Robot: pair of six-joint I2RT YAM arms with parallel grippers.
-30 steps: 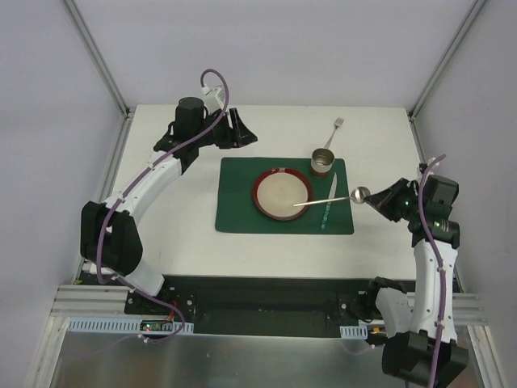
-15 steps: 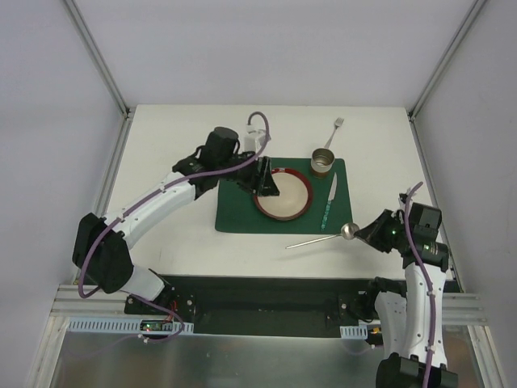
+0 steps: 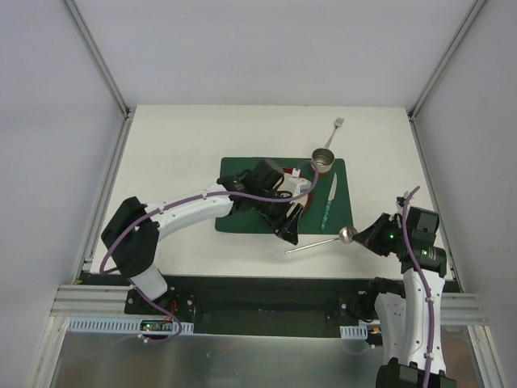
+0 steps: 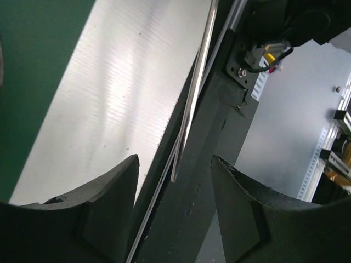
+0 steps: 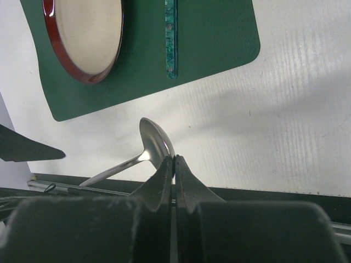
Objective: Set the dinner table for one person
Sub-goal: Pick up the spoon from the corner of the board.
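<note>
The right gripper (image 5: 174,162), nearest the table's front edge, has its fingers pressed together on the rim of the bowl of a spoon (image 5: 156,141). The bowl sits just ahead of the fingertips, and the thin handle runs off to that gripper's left, toward the left gripper (image 4: 174,164). Whether the handle's free end touches the surface cannot be told. The left gripper stands with its jaws apart and nothing clamped between them. In its wrist view the handle's end shows in the gap, touching neither of the fingers (image 4: 112,200).

The table (image 3: 178,153), white and matte, lies beneath both grippers and stretches away beyond them and to either side. A dark green placemat (image 5: 214,38) lies on it, under and beyond the left gripper, and ahead and to the left of the right gripper. On the placemat, a red-rimmed plate (image 5: 88,33) lies just beyond the left gripper, largely covered by the left arm (image 3: 194,206) in the top view. A knife (image 3: 330,194) with a teal handle lies on the placemat to the right of the plate, between the two grippers and farther off than both. A metal cup (image 3: 323,161) stands at the placemat's far right corner, beyond the knife. A fork (image 3: 334,132) lies on the bare table beyond the cup, farthest from both grippers.
</note>
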